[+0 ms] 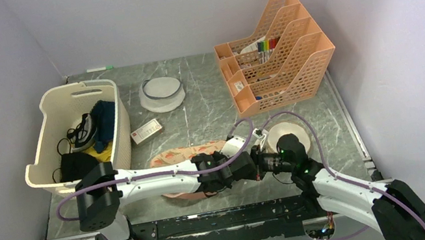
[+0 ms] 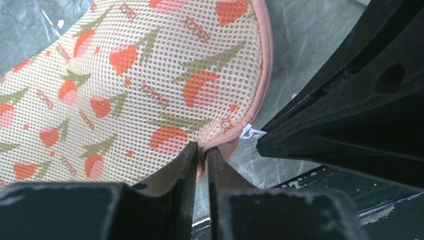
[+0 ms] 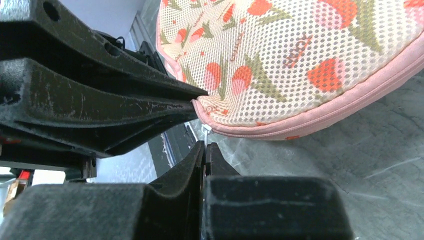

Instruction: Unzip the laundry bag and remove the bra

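Observation:
The laundry bag [image 1: 178, 155] is at the near middle of the table, its held corner raised off the top, mostly under my left arm. Its peach mesh with red flowers fills the left wrist view [image 2: 130, 80] and the right wrist view [image 3: 300, 55]. My left gripper [image 2: 202, 150] is shut on the bag's pink zip edge at its corner; it also shows in the top view [image 1: 248, 167]. My right gripper [image 3: 205, 146] is shut on the small white zip pull [image 3: 205, 131] just below that corner, tip to tip with the left gripper [image 1: 263, 165]. The zip looks closed. The bra is hidden.
A cream slotted basket [image 1: 51, 155] with dark clothes stands at the left. A white round disc [image 1: 161, 93] is at the back middle, a small box [image 1: 146, 131] beside the basket, an orange file rack [image 1: 278, 59] at the back right, and a round white thing [image 1: 296, 130] by my right wrist.

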`<move>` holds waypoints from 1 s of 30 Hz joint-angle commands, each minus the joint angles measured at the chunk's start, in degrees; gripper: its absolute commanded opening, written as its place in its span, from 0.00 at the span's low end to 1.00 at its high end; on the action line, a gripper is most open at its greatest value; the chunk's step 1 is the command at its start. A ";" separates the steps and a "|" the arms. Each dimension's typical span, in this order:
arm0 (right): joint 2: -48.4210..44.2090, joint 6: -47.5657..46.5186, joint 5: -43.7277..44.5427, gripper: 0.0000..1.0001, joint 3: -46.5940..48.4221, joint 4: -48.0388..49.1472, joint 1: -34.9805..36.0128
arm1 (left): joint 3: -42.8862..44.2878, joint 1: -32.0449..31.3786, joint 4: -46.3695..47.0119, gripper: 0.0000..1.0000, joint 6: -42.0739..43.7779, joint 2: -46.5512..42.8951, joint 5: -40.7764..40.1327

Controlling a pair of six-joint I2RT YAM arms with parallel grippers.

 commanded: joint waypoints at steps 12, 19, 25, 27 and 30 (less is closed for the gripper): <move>1.83 -2.57 19.49 0.00 4.84 -12.34 -0.30 | -9.22 0.10 -4.32 0.07 -3.84 -14.67 -2.06; 3.45 -4.29 20.16 0.00 6.52 -13.97 -2.63 | -15.78 0.11 -3.66 0.07 -7.63 -18.73 -0.23; -7.27 -2.30 16.09 0.00 2.48 -10.59 -2.58 | -19.76 0.37 4.44 0.07 -6.81 -18.14 0.24; -11.23 -1.58 16.07 0.00 1.82 -12.36 -2.57 | -19.40 1.18 6.90 0.07 -5.28 -16.17 0.46; -15.13 -1.32 14.78 0.00 1.04 -14.84 -2.58 | -16.45 3.42 7.46 0.07 -3.22 -12.64 -0.32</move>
